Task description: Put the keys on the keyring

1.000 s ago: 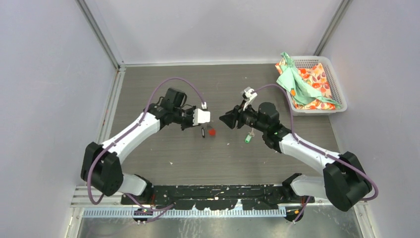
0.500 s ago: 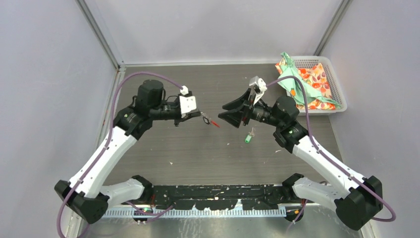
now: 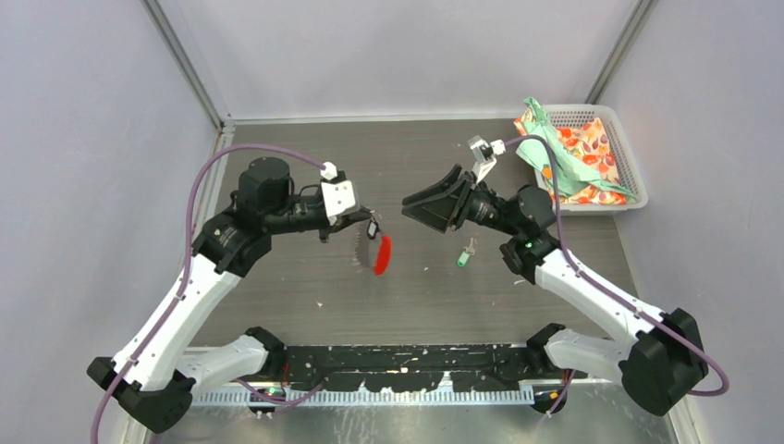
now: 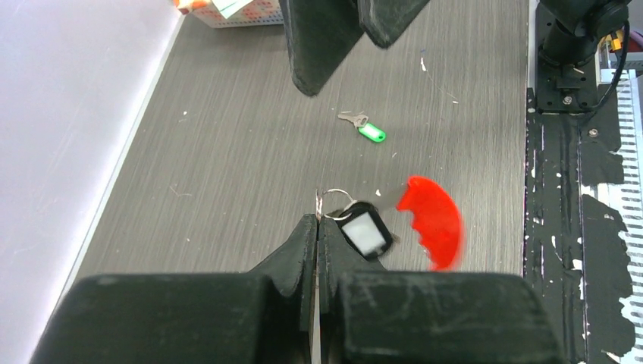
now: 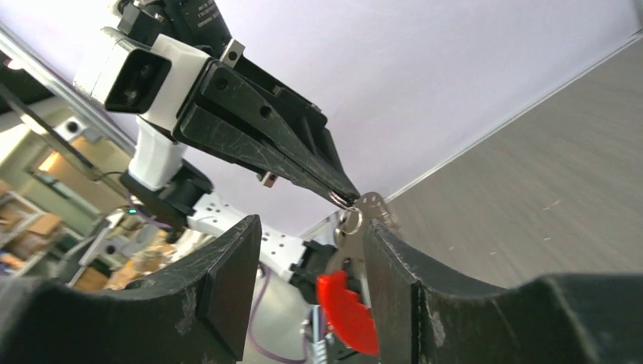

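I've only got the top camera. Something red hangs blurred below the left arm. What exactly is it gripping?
Observer: The left wrist view shows the left gripper jaws shut on the thin wire loop of the keyring; the red blur is its tab.
Operator: And the black-tag key?
Observer: The black-tag key hangs at that same loop, right beside the jaw tips.
Operator: Is the right arm holding anything?
Observer: No. The right wrist view shows the right gripper jaws open and empty, with the loop just ahead of them.

Both arms reach inward, raised. Left gripper point(image 3: 367, 220) is clamped tight, right gripper point(image 3: 410, 210) has jaws apart — tips facing, near each other.
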`<act>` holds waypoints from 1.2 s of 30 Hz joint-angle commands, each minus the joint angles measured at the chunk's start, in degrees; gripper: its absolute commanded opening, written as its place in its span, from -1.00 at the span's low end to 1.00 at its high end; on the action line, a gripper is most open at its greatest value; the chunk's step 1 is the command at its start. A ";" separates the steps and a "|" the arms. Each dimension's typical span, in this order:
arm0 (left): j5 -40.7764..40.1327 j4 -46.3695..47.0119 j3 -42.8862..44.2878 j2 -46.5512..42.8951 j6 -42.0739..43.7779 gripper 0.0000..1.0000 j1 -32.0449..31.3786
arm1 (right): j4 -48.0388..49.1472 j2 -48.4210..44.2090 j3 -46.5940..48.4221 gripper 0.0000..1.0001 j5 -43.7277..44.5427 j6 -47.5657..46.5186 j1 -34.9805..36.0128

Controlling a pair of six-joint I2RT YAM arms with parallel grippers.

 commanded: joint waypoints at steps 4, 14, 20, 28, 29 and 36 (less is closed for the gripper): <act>-1.38 4.24 -0.69 -1.85 -1.57 -0.99 -0.73 | 10.22 5.74 1.05 0.05 0.68 13.00 3.68; -1.86 5.78 -1.63 -2.23 -1.24 -0.99 -0.77 | -0.35 6.10 2.41 -0.03 3.93 7.87 6.14; -2.00 6.31 -1.71 -2.22 -1.44 -0.99 -0.80 | 0.01 6.76 1.38 -0.01 4.53 7.62 7.53; -2.21 7.23 -1.56 -1.71 -1.84 -0.99 -0.91 | 3.42 9.44 2.02 0.03 3.10 8.89 7.61; -2.28 7.25 -1.55 -1.71 -1.88 -0.99 -0.91 | 4.23 9.92 2.00 0.03 3.20 9.26 7.64; -2.71 7.29 -2.10 -1.86 -1.45 -0.99 -1.00 | 11.88 12.37 1.36 -0.07 4.35 12.55 7.59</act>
